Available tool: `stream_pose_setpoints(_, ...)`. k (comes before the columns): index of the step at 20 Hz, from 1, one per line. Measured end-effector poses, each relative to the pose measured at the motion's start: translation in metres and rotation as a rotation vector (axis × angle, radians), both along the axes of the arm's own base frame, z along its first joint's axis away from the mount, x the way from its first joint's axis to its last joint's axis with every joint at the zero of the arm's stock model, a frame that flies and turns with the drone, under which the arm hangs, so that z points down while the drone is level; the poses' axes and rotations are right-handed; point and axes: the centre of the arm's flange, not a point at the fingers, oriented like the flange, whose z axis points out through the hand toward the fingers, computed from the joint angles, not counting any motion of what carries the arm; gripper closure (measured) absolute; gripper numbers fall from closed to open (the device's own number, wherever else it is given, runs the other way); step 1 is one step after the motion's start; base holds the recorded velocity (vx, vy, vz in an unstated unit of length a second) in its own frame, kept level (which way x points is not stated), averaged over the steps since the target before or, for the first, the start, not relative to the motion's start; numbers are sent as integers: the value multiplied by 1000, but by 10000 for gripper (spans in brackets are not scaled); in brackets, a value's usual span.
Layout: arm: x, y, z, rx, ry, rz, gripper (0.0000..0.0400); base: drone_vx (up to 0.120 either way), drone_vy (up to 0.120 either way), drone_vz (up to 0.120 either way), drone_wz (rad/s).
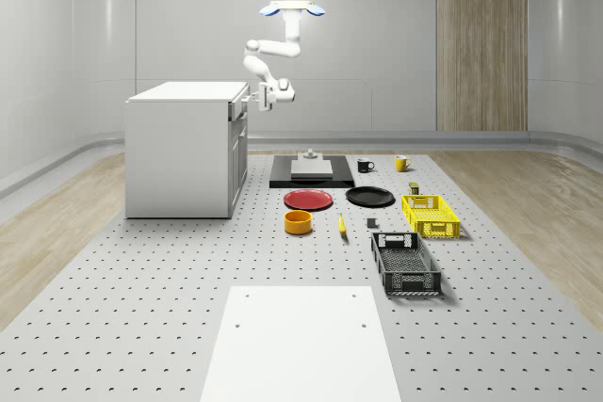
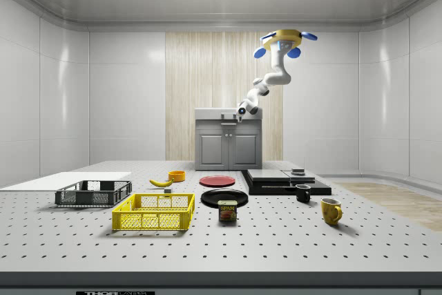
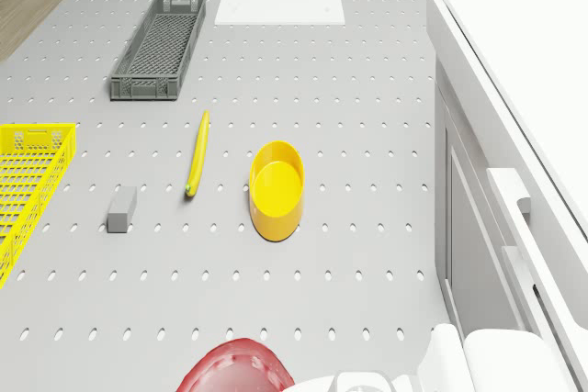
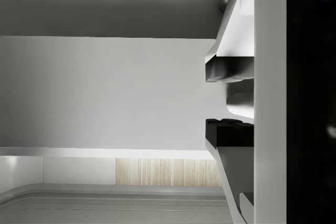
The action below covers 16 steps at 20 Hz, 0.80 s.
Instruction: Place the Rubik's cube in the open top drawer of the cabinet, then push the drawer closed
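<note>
The white cabinet (image 1: 179, 157) stands on the whole-scene view's left of the perforated table. Its top drawer (image 1: 238, 108) sticks out a little from the cabinet's front, as the drone view also shows on the drawer (image 3: 519, 227). The drone (image 1: 292, 9) hovers high in front of the cabinet, over the table. Its arm bends down and toward the cabinet. My gripper (image 1: 251, 97) is right at the drawer's front, level with it. In the wrist view the gripper (image 4: 207, 99) is open by a narrow gap, with a dark surface close beside it.
In front of the cabinet lie a black platform (image 1: 311, 171) with a grey block, a red plate (image 1: 308, 200), a black plate (image 1: 369, 197), a yellow bowl (image 1: 298, 222) and a banana (image 1: 341, 225). Further out are a yellow basket (image 1: 431, 216), a grey basket (image 1: 405, 264) and two mugs.
</note>
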Motion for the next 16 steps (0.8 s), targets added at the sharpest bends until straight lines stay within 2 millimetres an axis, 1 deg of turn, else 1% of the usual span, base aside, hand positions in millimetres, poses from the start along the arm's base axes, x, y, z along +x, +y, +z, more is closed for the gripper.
stream_pose_setpoints(4,-2,5,8,0,7,0,296,0,120,0,0)
stream_pose_setpoints(16,-5,10,19,0,12,1,295,0,0,0,0)
